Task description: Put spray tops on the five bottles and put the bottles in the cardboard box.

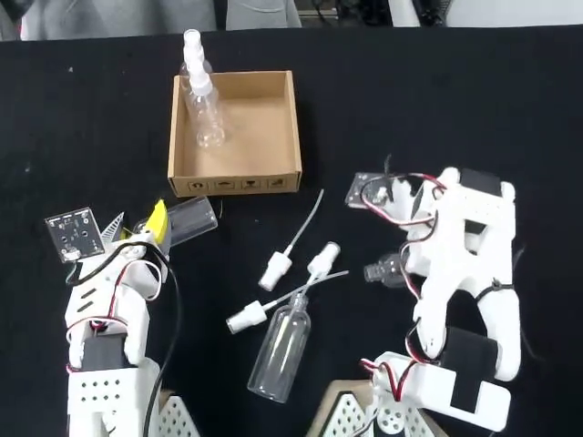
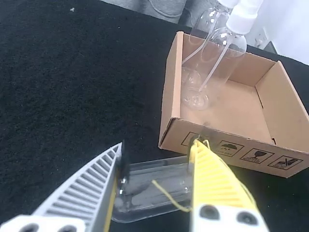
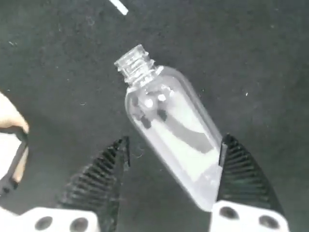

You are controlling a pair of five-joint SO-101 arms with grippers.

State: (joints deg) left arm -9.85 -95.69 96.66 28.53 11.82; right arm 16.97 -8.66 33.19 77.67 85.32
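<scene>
Bottles, five: one [image 1: 278, 350] lying at 6 o'clock on the bench [image 1: 455, 109]; one [image 3: 169, 121] between the parted right claw [image 3: 175, 140]; one [image 2: 149, 183] clamped in the left claw [image 2: 157, 144]. Loose tops, three [image 1: 244, 319] [image 1: 273, 270] [image 1: 323, 258], centre. Box [image 1: 235, 173], 12 o'clock: two topped bottles [image 1: 208, 114] [image 1: 193, 59].

Black surface [image 1: 82, 118], inspected from above. Toward the far side, an open cardboard box [image 1: 235, 184], standing flat. Near the middle, three loose spray tops [image 1: 276, 269], close together. Just beside them, a capless bottle [image 1: 281, 350], on its side. Further right, a second capless bottle [image 1: 383, 270], also on its side.
</scene>
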